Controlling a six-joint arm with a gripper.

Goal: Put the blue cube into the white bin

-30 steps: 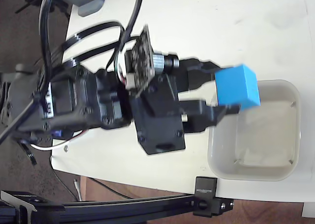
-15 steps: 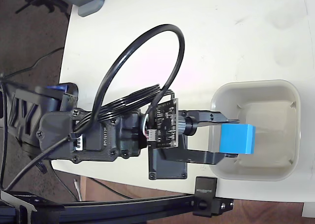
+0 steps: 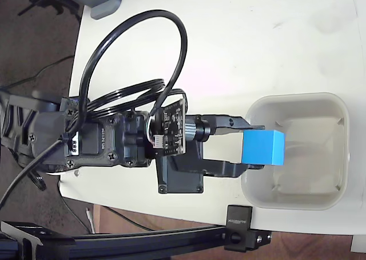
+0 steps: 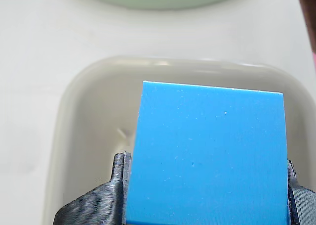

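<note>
Being held between the two black fingers of the gripper (image 3: pixel 258 147), which are pinching it from both sides, the small bright-blue smooth-faced cube (image 3: pixel 263 147) is seen in the fixed view over the left rim of the off-white, rounded-corner plastic bin (image 3: pixel 337 108), above the bin's inner wall rather than lying on its floor. Compared with half a second ago, the cube is being shown a little further left and slightly higher in the fixed view, and the arm's black body is likewise being shown shifted left, with the black cable loop (image 3: pixel 137 48) now arching higher and further left; compared with one second ago, the cube is lower in the picture and no longer above the bin's upper-left corner. In the wrist view the cube (image 4: pixel 207 156) is filling about a third of the frame, a dark finger (image 4: pixel 116 185) is pressed against each of its sides, and the bin (image 4: pixel 84 136) is lying beneath it. One cube, one bin and one gripper are being counted, all over the white table (image 3: pixel 240 37).
</note>
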